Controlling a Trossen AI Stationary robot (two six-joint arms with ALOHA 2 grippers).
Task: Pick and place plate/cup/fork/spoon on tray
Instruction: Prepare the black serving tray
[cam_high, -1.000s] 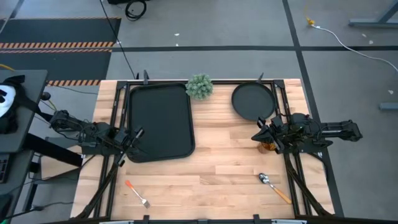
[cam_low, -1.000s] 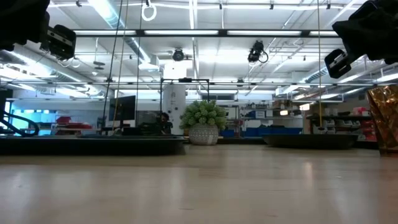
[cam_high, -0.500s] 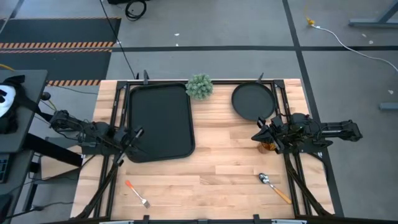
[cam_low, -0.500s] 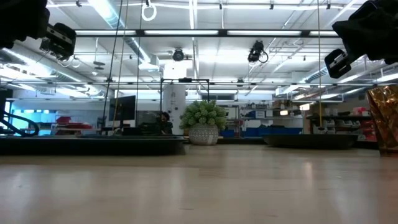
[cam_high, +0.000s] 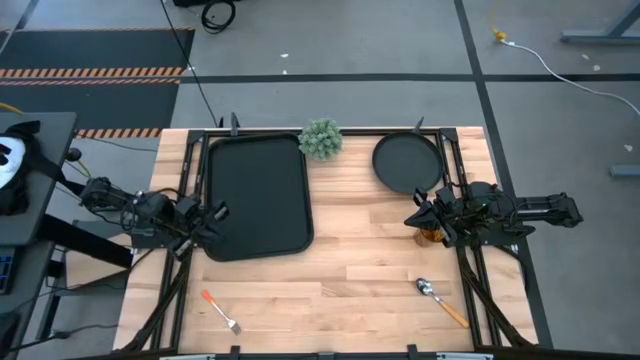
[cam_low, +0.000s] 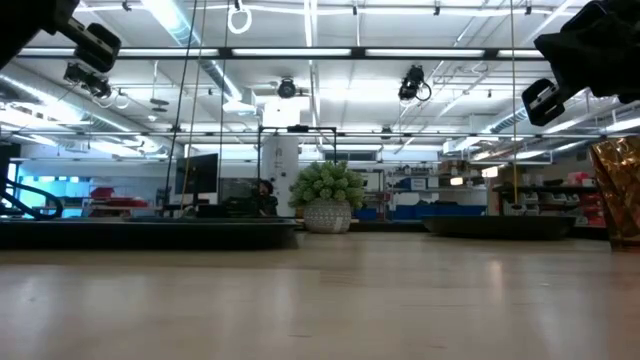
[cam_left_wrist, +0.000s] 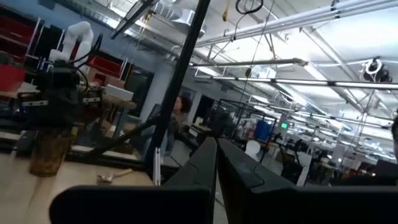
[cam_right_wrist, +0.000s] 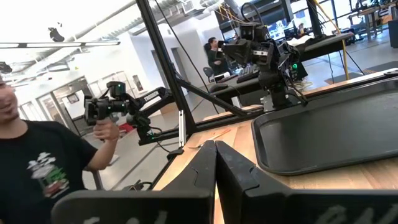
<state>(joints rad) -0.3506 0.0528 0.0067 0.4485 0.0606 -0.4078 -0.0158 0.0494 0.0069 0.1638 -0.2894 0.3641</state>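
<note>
The black tray (cam_high: 258, 195) lies at the far left and also shows in the right wrist view (cam_right_wrist: 336, 134). The round black plate (cam_high: 407, 162) lies flat at the far right. The amber cup (cam_high: 430, 236) stands upright on the table just below my right arm's wrist and shows in the low view (cam_low: 620, 190). The spoon (cam_high: 440, 300) lies near right and the fork (cam_high: 220, 311) near left. My left gripper (cam_high: 215, 212) is shut and empty over the tray's left rim. My right gripper (cam_high: 418, 218) is shut and empty, above the table beside the cup.
A green plant ball in a pot (cam_high: 321, 139) stands between the tray and the plate at the far edge. Bare wood lies in the table's middle. A person in a black shirt (cam_right_wrist: 43, 162) stands beyond the table's near side.
My left gripper has risen a little over the tray's left rim. My right arm has kept still, and nothing on the table has moved.
</note>
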